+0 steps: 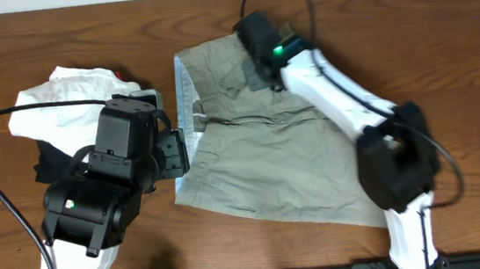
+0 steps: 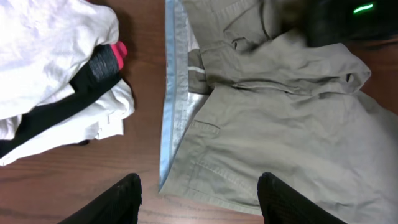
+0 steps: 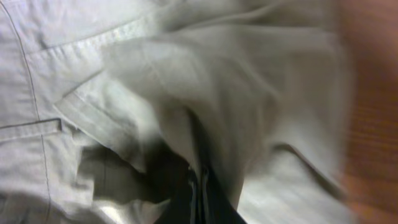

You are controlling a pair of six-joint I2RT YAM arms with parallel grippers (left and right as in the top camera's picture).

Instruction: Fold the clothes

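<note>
We look down on one wooden table with two robot arms, each ending in one two-finger gripper.

One pair of khaki grey-green shorts lies spread across the middle of the table. Its waistband faces left and shows one pale blue inner strip along that edge. Its two legs stretch to the right, and the fabric is rumpled around the fly.

The right gripper is a little above the upper leg of the shorts, near the far edge. In its wrist view the two dark fingers are pressed together, with a bunched ridge of khaki cloth pinched between them. One green light glows on that wrist.

The left gripper is above the lower corner of the waistband. Its two fingers are spread apart and hold nothing; they do not touch the cloth.

To the left of the shorts, separated by a strip of bare wood, sits one pile of other garments. It shows white cloth, one black piece, and one small red-pink bit at its top edge.
</note>
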